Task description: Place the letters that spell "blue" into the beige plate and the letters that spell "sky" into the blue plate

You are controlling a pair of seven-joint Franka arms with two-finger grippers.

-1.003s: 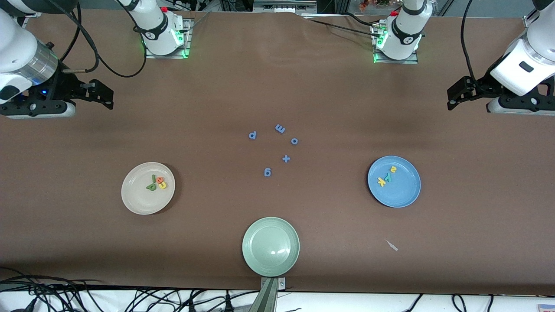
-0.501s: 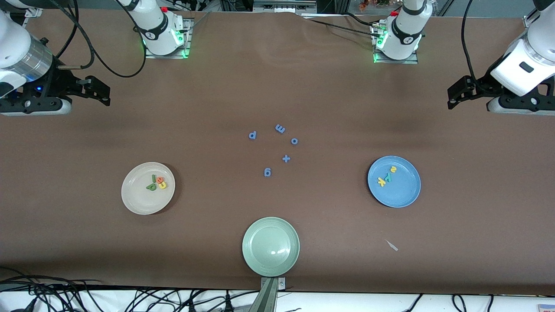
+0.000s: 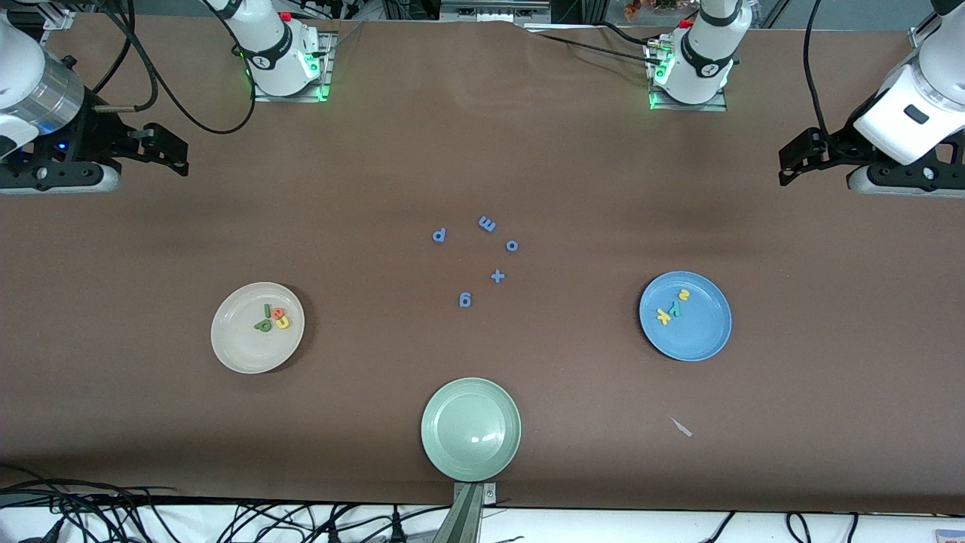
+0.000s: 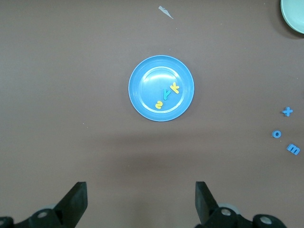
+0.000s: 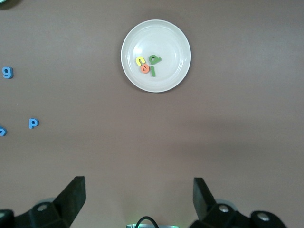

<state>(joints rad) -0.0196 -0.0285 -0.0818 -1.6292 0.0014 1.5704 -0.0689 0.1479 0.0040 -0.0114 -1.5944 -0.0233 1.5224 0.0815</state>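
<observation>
**Both plates loaded, both arms parked up high with nothing in hand**

Nearest the front camera there's the pale green plate (image 3: pixel 470 429) sitting at the table edge, with nothing on it. A little sliver of pale scrap (image 3: pixel 681 427) lies on the cloth off toward the left arm's end.

Next row back you get the two plates that matter. The beige plate (image 3: pixel 230 351) is toward the right arm's end, and the letters that spell "blue" (image 3: pixel 271 319) are bunched up inside it: dark green b, green l, yellow u and orange e, all touching or just about. The right wrist view shows the same cluster (image 5: pixel 147 65) in the dish. The blue plate (image 3: pixel 705 339) is toward the left arm's end, and the letters that spell "sky" (image 3: pixel 671 308) lie in it, yellow s, teal y, yellow k in a loose diagonal, also clear in the left wrist view (image 4: pixel 167 95).

Between the two plates and a bit farther back, the all-blue letters (image 3: pixel 482 256) and a plus sign are scattered on the bare brown cloth, well apart from either plate.

Farthest back, the right gripper (image 3: pixel 162 151) hangs over the cloth at its end of the table, fingers spread wide, holding nothing. The left gripper (image 3: pixel 799 158) does the same at its end, fingers wide apart and empty.
</observation>
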